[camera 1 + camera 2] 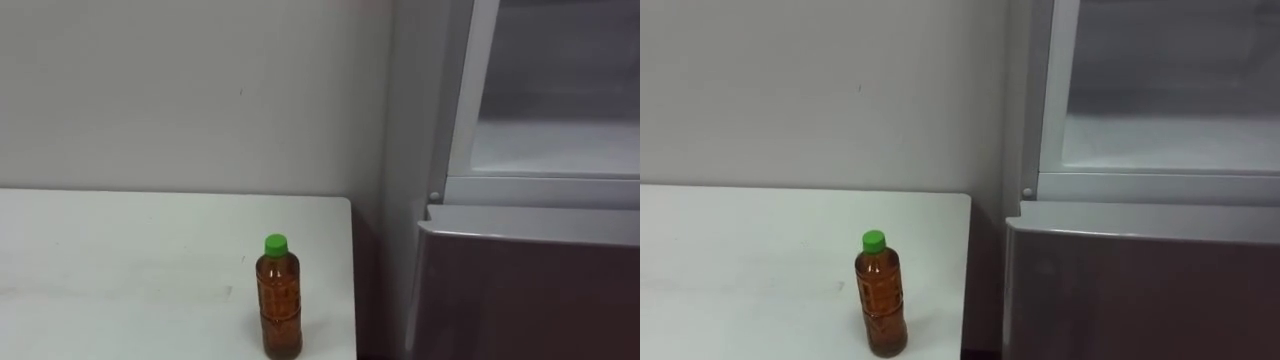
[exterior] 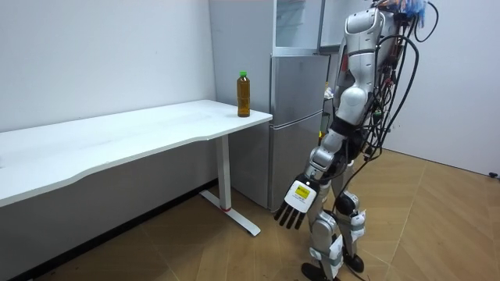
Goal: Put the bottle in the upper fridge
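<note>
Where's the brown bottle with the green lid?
In the left eye view, the brown plastic bottle with a green cap stands upright near the right edge of the white table, beside the grey fridge.

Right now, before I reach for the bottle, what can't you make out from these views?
Upper fridge: its top and right side are cut off by the eye views' edges; the robot's body covers part of it in the room view.
Bottle: label too small to read.
Left robot hand: hangs open by the leg in the room view, palm turned away.
</note>
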Motion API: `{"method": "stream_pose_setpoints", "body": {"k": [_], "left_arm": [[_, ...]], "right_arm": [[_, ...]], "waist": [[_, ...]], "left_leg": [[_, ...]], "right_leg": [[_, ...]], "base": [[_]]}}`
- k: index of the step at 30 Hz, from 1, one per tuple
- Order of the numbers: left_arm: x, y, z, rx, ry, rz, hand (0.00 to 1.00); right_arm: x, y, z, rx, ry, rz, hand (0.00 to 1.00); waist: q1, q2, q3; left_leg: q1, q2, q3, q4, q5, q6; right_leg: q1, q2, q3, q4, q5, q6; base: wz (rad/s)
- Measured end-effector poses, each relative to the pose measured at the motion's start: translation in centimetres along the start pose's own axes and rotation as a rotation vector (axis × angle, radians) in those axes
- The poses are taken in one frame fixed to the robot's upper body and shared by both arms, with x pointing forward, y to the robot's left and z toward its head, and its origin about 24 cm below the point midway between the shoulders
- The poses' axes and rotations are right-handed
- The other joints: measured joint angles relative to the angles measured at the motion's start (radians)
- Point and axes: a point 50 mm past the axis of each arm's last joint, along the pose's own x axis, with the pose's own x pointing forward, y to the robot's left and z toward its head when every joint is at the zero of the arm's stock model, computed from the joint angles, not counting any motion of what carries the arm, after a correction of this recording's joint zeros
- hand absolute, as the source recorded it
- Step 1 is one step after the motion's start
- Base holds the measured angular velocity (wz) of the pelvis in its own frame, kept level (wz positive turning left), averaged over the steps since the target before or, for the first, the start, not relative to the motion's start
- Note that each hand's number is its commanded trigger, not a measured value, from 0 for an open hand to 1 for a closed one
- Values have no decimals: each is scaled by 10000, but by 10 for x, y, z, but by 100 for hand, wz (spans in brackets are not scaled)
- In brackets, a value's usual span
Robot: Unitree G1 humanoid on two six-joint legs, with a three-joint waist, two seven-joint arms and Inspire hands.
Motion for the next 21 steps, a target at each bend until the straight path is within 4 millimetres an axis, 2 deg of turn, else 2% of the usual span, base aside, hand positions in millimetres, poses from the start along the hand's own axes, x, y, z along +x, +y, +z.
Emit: {"method": "stream_pose_setpoints", "body": {"k": [21], "left_arm": [[0,0,-2,18,214,-147,0]], "right_arm": [[0,0,-3,514,242,-25,0]], "waist": [[-117,58,-6]], "left_leg": [[2,18,-1,56,0,4]], "right_leg": [[-47,0,11,135,8,-9]], "base": [[0]]}}
